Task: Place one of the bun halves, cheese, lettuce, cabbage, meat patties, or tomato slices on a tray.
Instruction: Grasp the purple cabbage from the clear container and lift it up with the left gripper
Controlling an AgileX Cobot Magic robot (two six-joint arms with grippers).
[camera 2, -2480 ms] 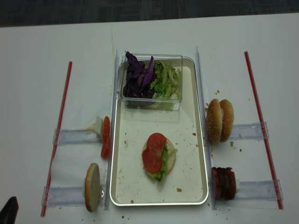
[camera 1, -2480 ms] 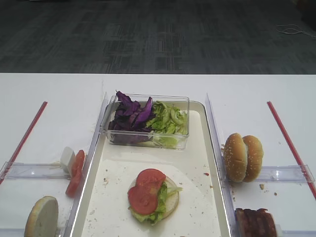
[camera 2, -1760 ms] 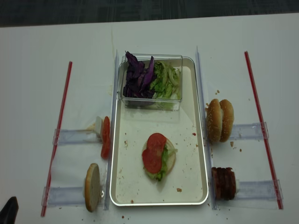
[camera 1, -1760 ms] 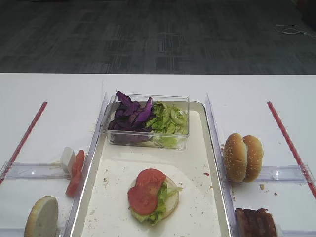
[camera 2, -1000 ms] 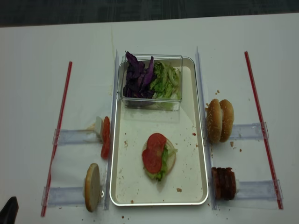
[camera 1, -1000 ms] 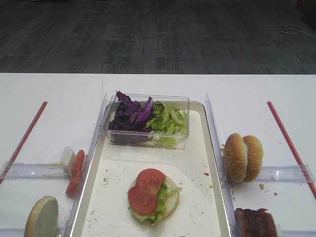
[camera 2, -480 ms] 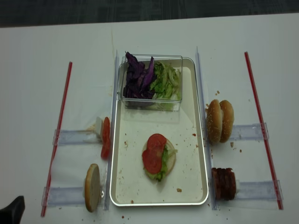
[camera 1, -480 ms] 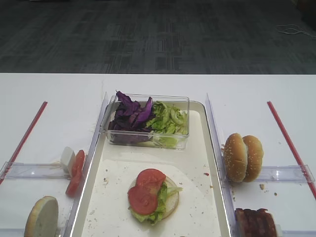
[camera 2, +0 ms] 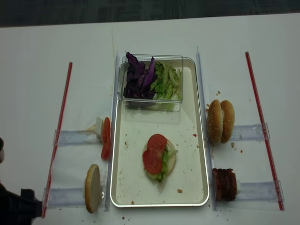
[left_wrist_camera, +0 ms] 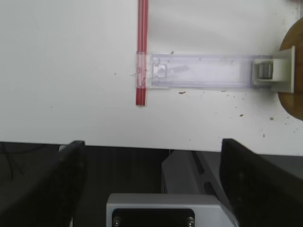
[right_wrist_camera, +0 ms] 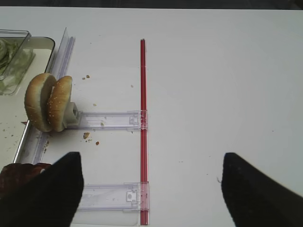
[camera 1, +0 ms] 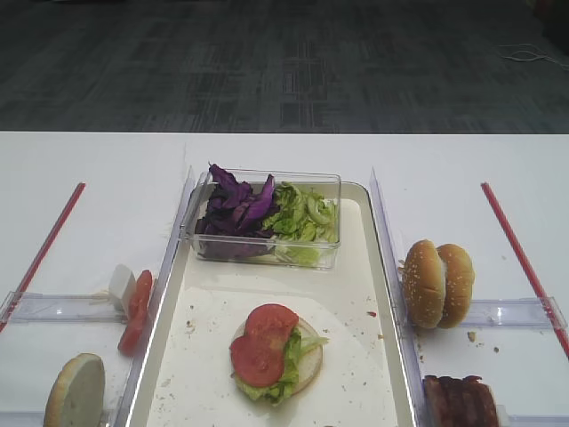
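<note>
Red tomato slices point(camera 1: 262, 342): two stacked on the tray point(camera 1: 356, 294).

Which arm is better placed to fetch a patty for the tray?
Right. The patties lie right of the tray and show in the right wrist view, close to the open right gripper. The left gripper hangs at the table edge, on the tray's far side.
</note>
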